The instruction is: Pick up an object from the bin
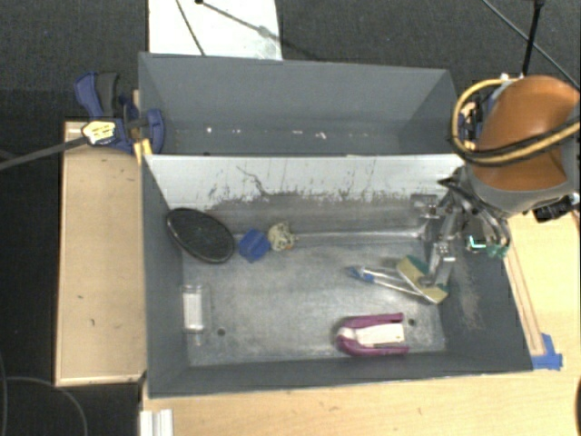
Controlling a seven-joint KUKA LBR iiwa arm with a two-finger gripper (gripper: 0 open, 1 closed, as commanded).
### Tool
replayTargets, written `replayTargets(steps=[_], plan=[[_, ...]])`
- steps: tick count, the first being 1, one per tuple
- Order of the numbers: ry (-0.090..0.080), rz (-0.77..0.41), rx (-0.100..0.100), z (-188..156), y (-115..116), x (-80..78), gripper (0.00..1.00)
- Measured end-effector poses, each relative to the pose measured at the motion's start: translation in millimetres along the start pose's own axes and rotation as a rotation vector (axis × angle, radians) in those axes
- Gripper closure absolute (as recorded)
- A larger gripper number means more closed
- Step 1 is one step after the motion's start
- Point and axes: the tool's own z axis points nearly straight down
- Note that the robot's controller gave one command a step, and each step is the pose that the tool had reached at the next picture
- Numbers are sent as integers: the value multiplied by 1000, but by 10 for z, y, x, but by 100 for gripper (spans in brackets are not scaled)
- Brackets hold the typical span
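Grey sheet-metal bin (300, 107): walls matt; floor dull and scuffed, with dark scratch marks along the foot of the back wall.
Black oval pad (200, 235): matt, finely textured, rubber- or foam-like.
Small blue crumpled piece (252, 245): matt, soft-looking; material cannot be told.
Clear rectangular plastic block (193, 307): smooth, translucent.
Purple and white plastic stapler-shaped item (372, 335): smooth, slight gloss.
Thin white plastic stick with a blue tip (377, 278): smooth.
Beige and green sponge-like slab (422, 277): porous, matt.
Gripper (442, 263): bare metal, semi-bright.
Orange domed wrist cover (526, 139): smooth, satin plastic.
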Motion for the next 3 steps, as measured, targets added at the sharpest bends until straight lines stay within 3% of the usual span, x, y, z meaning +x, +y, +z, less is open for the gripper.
replayTargets(steps=[1,2,3], plan=[[-2,342,0,1020,-194,88,0],[-4,336,0,1007,-193,80,100],[-14,326,0,-507,-223,307,100]])
